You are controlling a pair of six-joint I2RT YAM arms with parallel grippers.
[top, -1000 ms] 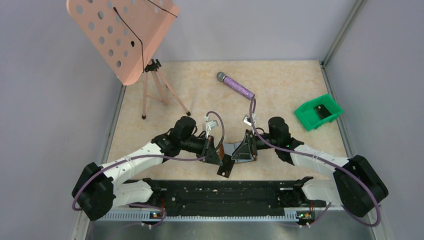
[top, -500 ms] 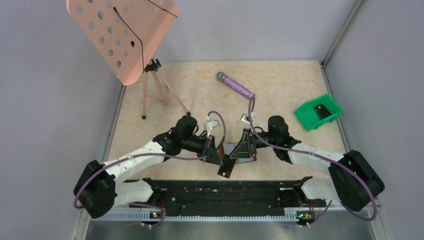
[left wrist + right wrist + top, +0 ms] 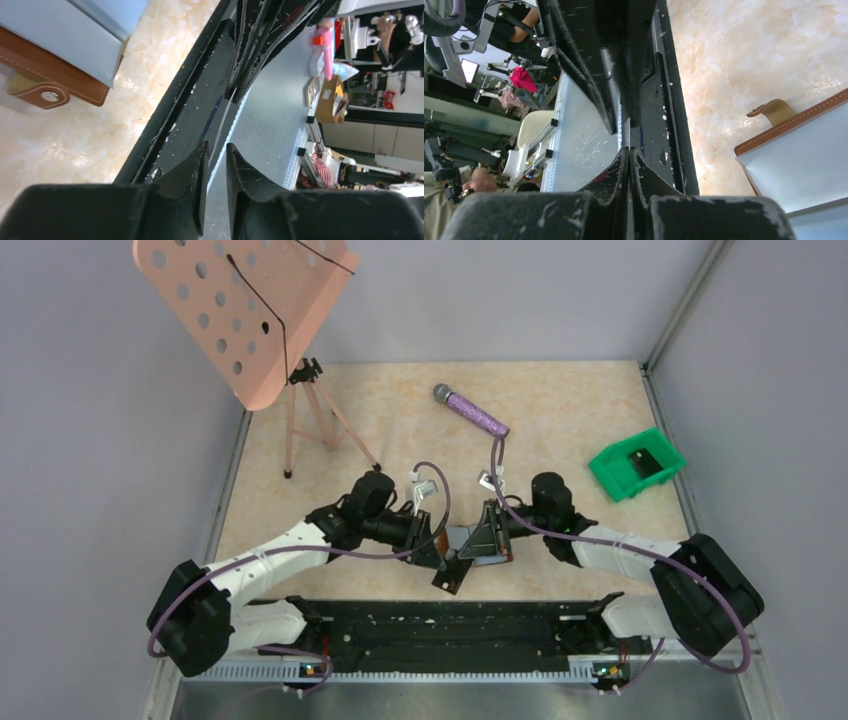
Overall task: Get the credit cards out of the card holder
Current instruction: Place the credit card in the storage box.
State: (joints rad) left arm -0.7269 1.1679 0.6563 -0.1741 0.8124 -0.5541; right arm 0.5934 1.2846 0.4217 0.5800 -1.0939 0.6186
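The card holder (image 3: 466, 539) lies open on the table between my two grippers, grey-blue panels up and a brown flap toward the left. The left wrist view has it at top left (image 3: 60, 75), the right wrist view at the right edge (image 3: 804, 150). My left gripper (image 3: 436, 554) (image 3: 216, 147) stands beside it, open by a narrow gap with a thin dark card still between its fingers. My right gripper (image 3: 484, 538) (image 3: 629, 150) is shut beside the holder. A thin pale strip runs out from its seam; it is the edge of that card. Another dark card lies in the green bin.
A black rail (image 3: 450, 635) runs along the near edge, just past both sets of fingertips (image 3: 190, 115) (image 3: 644, 75). Further back lie a purple microphone (image 3: 472, 413), a pink music stand (image 3: 240, 310) on a tripod at the left, and a green bin (image 3: 636, 465) at the right.
The right gripper's jaws have closed and the right arm has edged left. The left gripper's jaws have parted slightly. The card holder stays where it was.
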